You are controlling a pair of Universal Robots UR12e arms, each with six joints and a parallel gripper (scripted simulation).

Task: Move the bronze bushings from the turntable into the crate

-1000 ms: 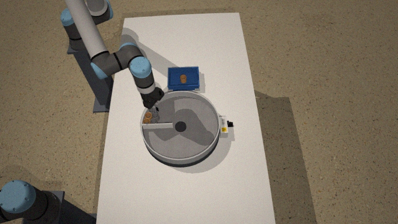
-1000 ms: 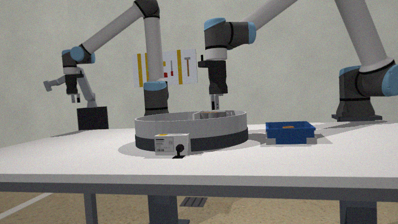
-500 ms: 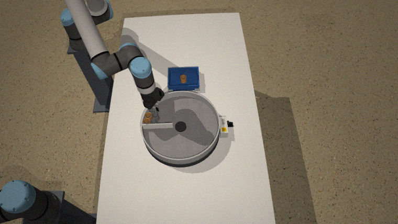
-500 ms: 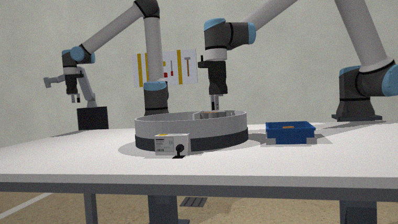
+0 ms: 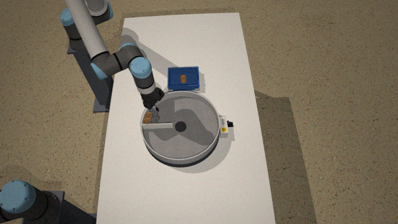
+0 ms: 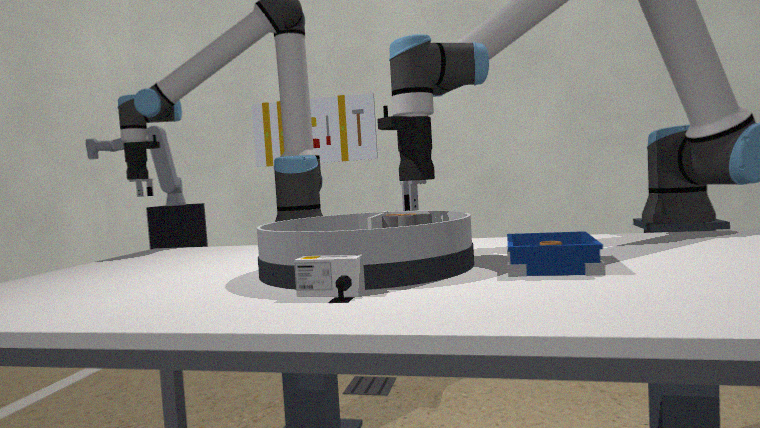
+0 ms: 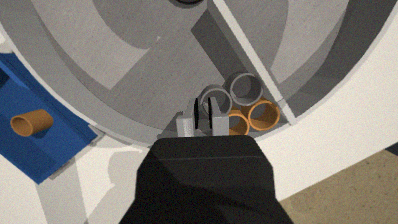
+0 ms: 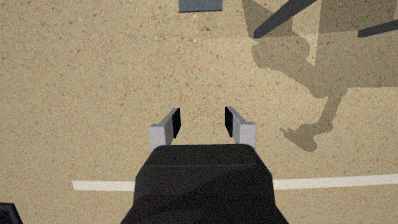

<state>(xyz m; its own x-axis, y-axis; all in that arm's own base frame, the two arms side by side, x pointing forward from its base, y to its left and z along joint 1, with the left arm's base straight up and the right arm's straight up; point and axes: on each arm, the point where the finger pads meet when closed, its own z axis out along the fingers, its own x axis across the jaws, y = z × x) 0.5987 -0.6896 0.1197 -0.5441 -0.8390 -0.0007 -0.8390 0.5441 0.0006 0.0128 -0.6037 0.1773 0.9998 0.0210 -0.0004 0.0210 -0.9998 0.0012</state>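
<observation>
The grey turntable (image 5: 182,160) (image 6: 319,241) (image 7: 125,65) holds two bronze bushings (image 5: 148,116) (image 7: 264,129) and steel bushings (image 7: 260,91) beside its divider, all upright and close together. My left gripper (image 5: 154,108) (image 6: 410,206) (image 7: 203,107) is over this group, its fingers a narrow gap apart with nothing seen held. In the left wrist view they overlap the nearer steel bushing; what lies directly beneath is partly hidden. The blue crate (image 5: 174,75) (image 6: 553,264) sits level between its corner guides (image 6: 516,270). One bronze bushing (image 5: 183,79) (image 6: 550,243) (image 7: 37,121) lies on its side inside. My right gripper (image 6: 144,191) (image 8: 202,116) is open and empty over the floor.
The divider (image 5: 157,125) (image 7: 250,55) runs from the dark hub (image 5: 180,126) to the turntable's raised rim. A white box (image 5: 223,125) (image 6: 328,273) with a black knob (image 5: 230,124) (image 6: 343,282) stands against the turntable. The crate is close beside the rim.
</observation>
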